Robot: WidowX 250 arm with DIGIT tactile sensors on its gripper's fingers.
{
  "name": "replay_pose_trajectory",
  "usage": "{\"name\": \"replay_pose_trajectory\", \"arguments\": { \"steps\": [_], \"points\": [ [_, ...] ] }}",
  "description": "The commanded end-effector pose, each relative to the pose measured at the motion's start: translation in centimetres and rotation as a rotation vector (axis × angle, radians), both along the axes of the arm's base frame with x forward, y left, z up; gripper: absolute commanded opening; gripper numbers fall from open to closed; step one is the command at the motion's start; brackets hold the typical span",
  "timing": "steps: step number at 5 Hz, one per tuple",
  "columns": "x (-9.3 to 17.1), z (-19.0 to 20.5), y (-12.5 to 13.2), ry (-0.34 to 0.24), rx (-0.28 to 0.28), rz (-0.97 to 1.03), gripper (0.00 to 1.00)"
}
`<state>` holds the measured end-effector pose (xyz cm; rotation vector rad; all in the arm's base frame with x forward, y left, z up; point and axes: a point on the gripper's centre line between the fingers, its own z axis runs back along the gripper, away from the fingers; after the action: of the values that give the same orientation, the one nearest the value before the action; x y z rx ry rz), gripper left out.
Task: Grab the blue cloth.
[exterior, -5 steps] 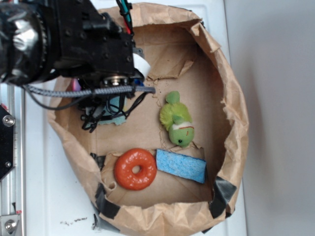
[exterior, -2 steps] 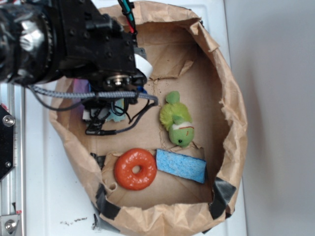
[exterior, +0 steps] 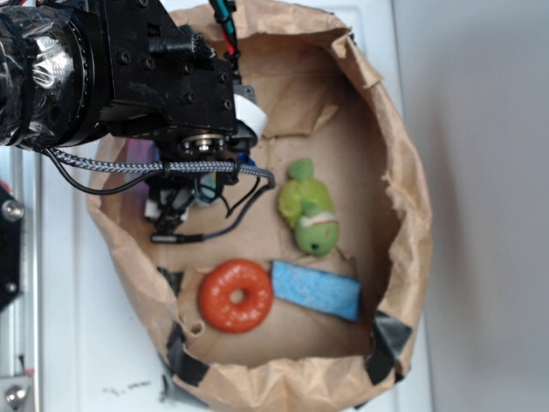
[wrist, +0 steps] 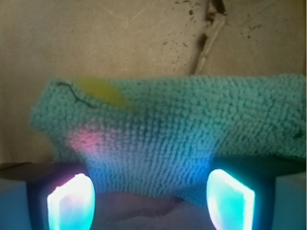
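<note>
The blue cloth (wrist: 172, 129) is a pale teal terry rag that fills the middle of the wrist view, lying on the brown paper floor. My gripper (wrist: 151, 194) is open. Its two glowing fingertips (wrist: 71, 201) stand wide apart at either side of the cloth's near edge, and nothing is pinched between them. In the exterior view the black arm covers nearly all of the cloth (exterior: 206, 190); only a small teal patch shows beside the gripper (exterior: 182, 196), at the left inside the paper bag.
The brown paper bag's rim (exterior: 403, 197) walls in the area. Inside lie a green plush toy (exterior: 307, 206), an orange ring (exterior: 235, 295) and a bright blue sponge (exterior: 316, 290). Cables (exterior: 232, 206) dangle from the arm.
The arm has shifted slightly and settled lower over the cloth, so less of the teal shows in the exterior view. The other objects have not moved.
</note>
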<state>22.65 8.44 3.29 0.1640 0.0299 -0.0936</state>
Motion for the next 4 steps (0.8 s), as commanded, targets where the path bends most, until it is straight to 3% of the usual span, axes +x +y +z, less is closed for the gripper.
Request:
{"name": "replay_pose_trajectory", "arguments": {
  "steps": [1,2,3,4],
  "points": [
    [0.9,0.19,-0.14,0.002,0.036,0.008,1.0],
    [1.06,0.66,0.3,-0.007,0.002,0.037,0.44],
    [1.22,0.55,0.24,-0.019,0.016,0.05,0.0],
    [1.12,0.53,0.2,-0.024,0.02,0.047,0.0]
  ]
}}
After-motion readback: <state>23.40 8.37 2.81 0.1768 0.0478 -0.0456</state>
